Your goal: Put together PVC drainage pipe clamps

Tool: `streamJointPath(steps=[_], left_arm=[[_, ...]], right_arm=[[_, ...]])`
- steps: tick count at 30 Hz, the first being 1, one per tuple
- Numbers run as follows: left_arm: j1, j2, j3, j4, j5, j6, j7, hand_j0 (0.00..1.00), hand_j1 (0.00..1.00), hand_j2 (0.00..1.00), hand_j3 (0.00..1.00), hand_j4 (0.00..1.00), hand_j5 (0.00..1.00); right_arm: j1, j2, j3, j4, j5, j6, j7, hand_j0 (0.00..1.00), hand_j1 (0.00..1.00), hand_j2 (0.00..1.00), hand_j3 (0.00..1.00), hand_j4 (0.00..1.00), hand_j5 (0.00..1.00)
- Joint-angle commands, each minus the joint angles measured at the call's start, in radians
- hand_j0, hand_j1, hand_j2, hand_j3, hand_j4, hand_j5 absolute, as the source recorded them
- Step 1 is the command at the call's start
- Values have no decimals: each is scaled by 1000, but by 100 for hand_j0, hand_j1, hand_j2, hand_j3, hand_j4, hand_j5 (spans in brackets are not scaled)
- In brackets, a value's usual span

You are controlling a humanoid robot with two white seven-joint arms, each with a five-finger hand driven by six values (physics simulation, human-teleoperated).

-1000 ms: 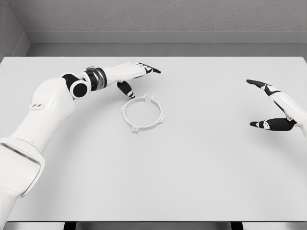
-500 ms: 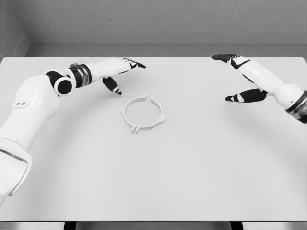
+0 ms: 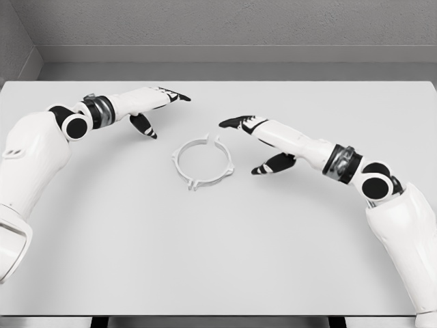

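Note:
A white ring-shaped pipe clamp [image 3: 203, 162] lies flat on the white table [image 3: 218, 246], left of the middle. My right hand [image 3: 254, 142] hovers just to the right of the ring, fingers spread and holding nothing, with the forefinger tip close to the ring's upper right edge. My left hand [image 3: 156, 111] is up and to the left of the clamp, apart from it, fingers extended and empty.
The table's far edge meets a grey wall [image 3: 218, 27]. My left forearm [image 3: 41, 147] lies along the left side and my right forearm [image 3: 382, 198] crosses the right side of the table.
My right hand has swept in from the far right to just beside the clamp. My left hand has drawn back to the left, away from the ring. The clamp has not moved.

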Motion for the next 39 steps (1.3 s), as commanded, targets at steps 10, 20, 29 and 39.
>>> streamJointPath(steps=[10,20,29,39], left_arm=[[-5,21,4,0,11,2,0,100,100,100,100,100,100],[-3,38,5,-1,13,2,0,100,100,100,100,100,100],[2,44,5,-9,14,2,0,100,100,100,100,100,100],[-2,56,5,-9,14,2,0,100,100,100,100,100,100]], right_arm=[[-35,87,10,109,48,2,0,100,100,100,100,100,100],[-67,95,8,204,59,2,0,100,100,100,100,100,100],[-89,130,8,225,82,2,0,100,100,100,100,100,100],[-106,131,6,274,88,2,1,100,100,100,100,100,100]])
